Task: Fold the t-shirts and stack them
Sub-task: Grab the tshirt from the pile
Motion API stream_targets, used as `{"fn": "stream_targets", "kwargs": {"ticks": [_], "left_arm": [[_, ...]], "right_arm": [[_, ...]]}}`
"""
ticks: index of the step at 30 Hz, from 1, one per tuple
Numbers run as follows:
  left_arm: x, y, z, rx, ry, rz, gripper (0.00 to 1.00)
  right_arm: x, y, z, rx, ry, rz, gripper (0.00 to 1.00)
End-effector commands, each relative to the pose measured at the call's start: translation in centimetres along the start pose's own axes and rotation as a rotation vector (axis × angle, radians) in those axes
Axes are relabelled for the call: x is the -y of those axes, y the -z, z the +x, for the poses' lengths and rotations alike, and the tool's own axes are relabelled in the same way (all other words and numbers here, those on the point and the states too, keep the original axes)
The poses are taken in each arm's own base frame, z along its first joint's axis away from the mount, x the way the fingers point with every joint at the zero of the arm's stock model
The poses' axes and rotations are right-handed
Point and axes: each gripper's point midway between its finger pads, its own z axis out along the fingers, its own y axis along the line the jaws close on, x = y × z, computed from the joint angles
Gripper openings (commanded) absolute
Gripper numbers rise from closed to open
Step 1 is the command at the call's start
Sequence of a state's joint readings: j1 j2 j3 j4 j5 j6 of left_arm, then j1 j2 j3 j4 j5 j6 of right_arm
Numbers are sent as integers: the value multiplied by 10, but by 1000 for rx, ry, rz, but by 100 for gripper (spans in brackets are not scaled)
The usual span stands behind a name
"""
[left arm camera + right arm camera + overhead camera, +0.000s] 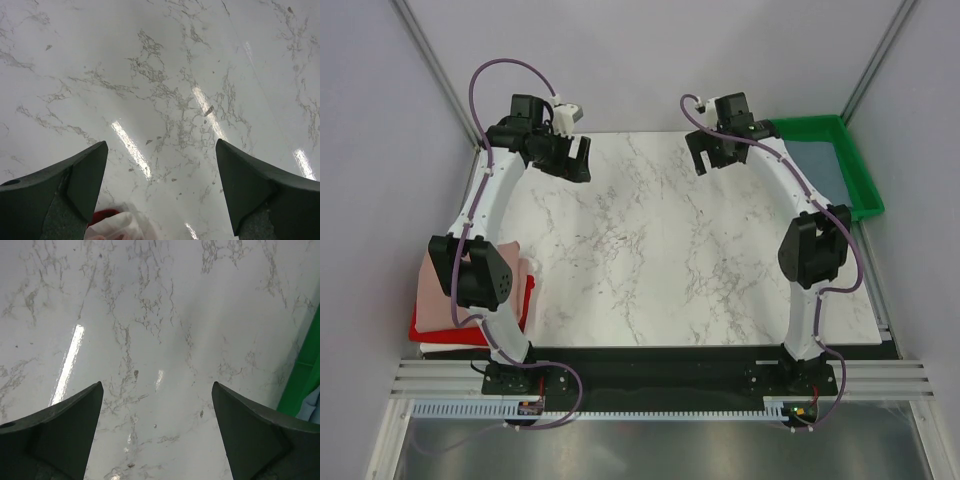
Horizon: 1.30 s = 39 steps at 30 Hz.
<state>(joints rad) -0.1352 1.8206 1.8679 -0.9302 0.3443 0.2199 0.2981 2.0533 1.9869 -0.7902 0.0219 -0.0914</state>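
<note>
Left gripper [160,165] and right gripper [157,400] hang spread wide above the marble table [640,250], holding nothing; 3 folded shirts sit stacked at its near-left corner: pink tee [432,290] over red tee [420,325] over white tee [450,347]; blue-grey tee [825,165] lies in the green tray [865,190], far right.

Folded t-shirts [430,300] lie stacked at the counter's [650,250] near left edge. The tray [805,122] sits at the far right corner, one t-shirt [825,162] lying in it.
</note>
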Motion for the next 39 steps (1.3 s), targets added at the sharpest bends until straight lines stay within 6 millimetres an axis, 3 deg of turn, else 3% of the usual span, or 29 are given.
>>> {"fn": "stream_targets", "kwargs": {"ticks": [1,6,9,10,13,16,18,22,25,27,34,39], "left_arm": [[7,13,-14,48,-49,24,95],[2,11,-11,30,-54,4,96],[0,11,-12,31,-56,-5,96],[0,10,-12,30,-56,-7,96],[2,6,-10,23,-71,16,95],[8,2,-5,14,-68,57,89],[10,-2,-2,4,-60,75,87],[10,-11,7,-26,-43,82,87],[10,-12,8,-29,-38,84,86],[7,-14,8,-34,-40,76,86],[-1,-20,20,-73,-50,43,86],[-4,-21,24,-87,-55,26,86]], "right_arm": [[-5,22,-46,130,37,-52,98],[11,47,-50,147,108,-83,98],[36,60,-42,140,95,-88,98],[63,62,-32,118,40,-71,98],[106,66,-4,68,-58,-71,98],[154,69,37,-19,-113,-23,94],[168,68,54,-58,-134,-23,90],[203,55,82,-103,-217,-8,69],[219,43,88,-109,-237,-9,59],[226,40,89,-100,-247,-15,59],[216,15,104,-120,-274,-132,58],[221,3,111,-141,-271,-126,56]]}}
